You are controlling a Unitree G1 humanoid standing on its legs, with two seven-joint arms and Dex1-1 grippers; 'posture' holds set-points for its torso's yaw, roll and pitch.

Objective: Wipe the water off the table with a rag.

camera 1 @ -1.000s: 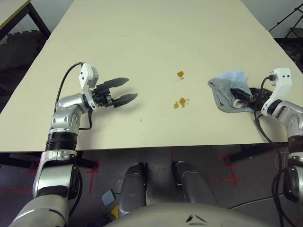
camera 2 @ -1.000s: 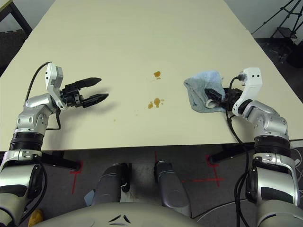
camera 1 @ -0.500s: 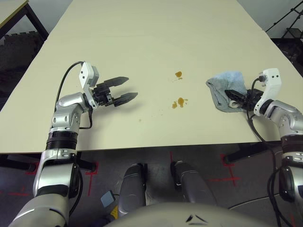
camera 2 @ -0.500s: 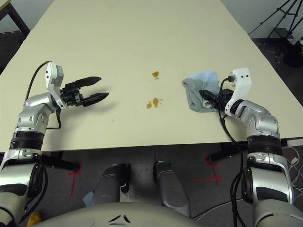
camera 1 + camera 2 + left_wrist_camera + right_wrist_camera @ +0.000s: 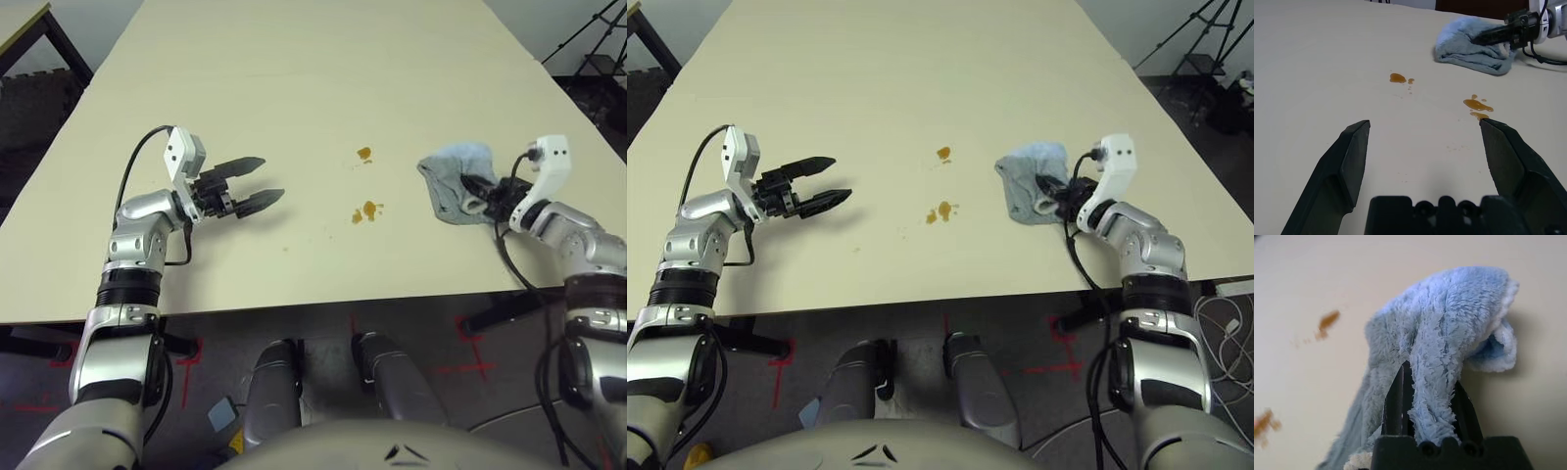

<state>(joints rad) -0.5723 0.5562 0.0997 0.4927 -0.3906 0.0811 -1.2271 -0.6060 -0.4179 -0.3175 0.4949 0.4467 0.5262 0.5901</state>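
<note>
Two silver robot arms reach over one pale beige surface (image 5: 294,108), its near edge running straight across in front of the robot. The left gripper (image 5: 240,188), one of two, is held over the surface's left part, its two black fingers apart and nothing between them. At right, the right gripper (image 5: 487,194) is clamped on the one blue-grey rag (image 5: 1017,186), a fold of cloth pinched between its two fingers, the rest bunched on the tabletop. Between gripper and rag lie two main groups of orange-brown water, the nearer (image 5: 943,211) made of two larger blotches, the farther (image 5: 943,153) of one with a small spot beside it; faint droplets trail toward the near edge. No brand or writing can be read. Open room stretches beyond the blotches to the far edge.
</note>
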